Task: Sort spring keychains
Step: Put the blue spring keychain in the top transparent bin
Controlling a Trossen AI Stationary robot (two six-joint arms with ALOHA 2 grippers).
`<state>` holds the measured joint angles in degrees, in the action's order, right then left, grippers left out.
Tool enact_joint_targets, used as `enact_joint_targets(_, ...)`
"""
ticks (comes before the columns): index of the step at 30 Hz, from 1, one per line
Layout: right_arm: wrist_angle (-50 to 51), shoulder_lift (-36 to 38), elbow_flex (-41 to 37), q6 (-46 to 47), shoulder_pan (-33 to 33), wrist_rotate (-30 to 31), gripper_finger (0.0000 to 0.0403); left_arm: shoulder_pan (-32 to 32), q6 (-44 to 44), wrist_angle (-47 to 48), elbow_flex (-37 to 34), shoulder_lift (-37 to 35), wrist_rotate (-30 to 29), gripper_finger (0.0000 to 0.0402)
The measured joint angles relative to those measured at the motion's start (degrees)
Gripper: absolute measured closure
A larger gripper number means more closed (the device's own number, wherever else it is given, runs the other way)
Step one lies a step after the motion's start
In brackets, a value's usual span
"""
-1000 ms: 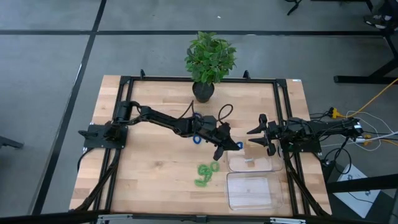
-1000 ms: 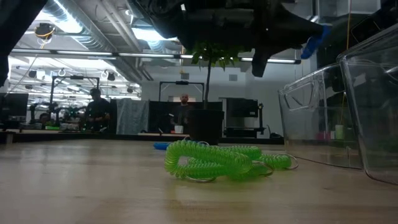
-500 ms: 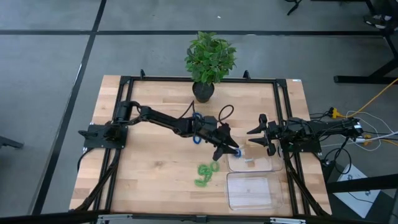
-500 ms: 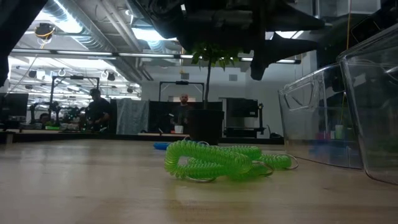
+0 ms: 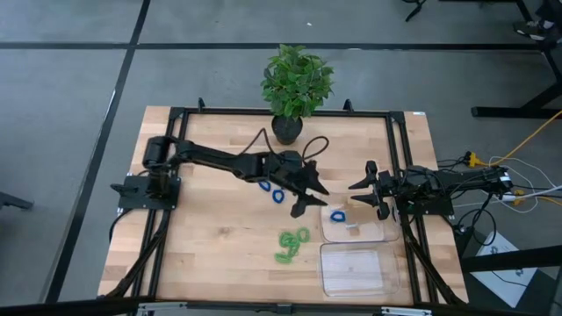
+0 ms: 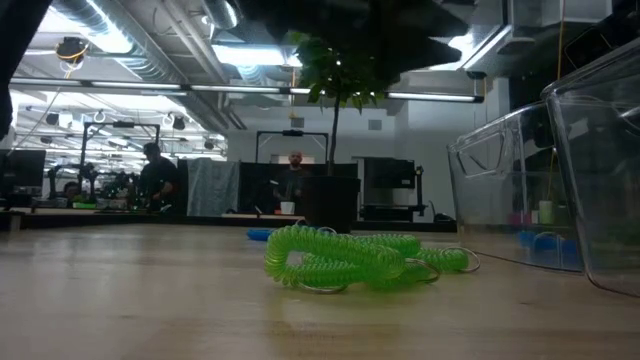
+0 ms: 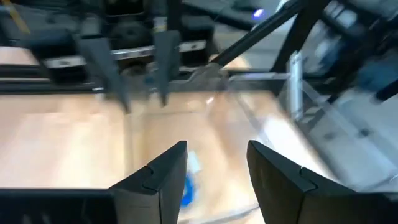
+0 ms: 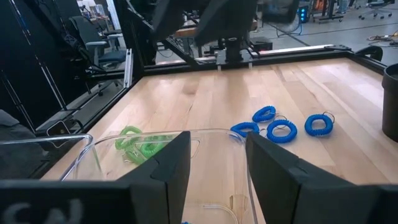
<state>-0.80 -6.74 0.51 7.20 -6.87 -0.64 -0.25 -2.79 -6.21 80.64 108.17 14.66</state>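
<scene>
Beside the far clear tray (image 5: 367,231), where one blue keychain (image 5: 337,215) lies, the left gripper (image 5: 305,197) hangs spread and empty (right gripper (image 5: 363,194) idle, also spread), and a careless sweep toward the green keychains (image 5: 291,243) could scatter them.

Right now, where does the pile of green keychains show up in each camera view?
High view: the green keychains lie on the wood low in the picture, just left of the near tray.
Low view: green keychains at centre, tray to their right.
Left wrist view: not in it.
Right wrist view: green keychains at left, seen past the tray rim.
Shared landmark: the tray.
</scene>
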Motion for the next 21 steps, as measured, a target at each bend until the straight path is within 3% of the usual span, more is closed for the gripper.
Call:
enact_joint_targets(5, 0.0, 0.0, 0.0, 0.0, 0.0, 0.0, 0.0249, 0.0, 8.9, 11.2, 0.0, -5.2, -7.4, 0.0240)
enact_joint_targets(11, 0.0, 0.0, 0.0, 0.0, 0.0, 0.0, 0.0249, 0.2, 13.7, 26.9, 0.0, -10.6, -14.8, 0.0243)
enact_joint_targets(21, 0.0, 0.0, 0.0, 0.0, 0.0, 0.0, 0.0249, 2.0, 15.8, 49.5, 0.0, -13.8, -17.1, 0.0251)
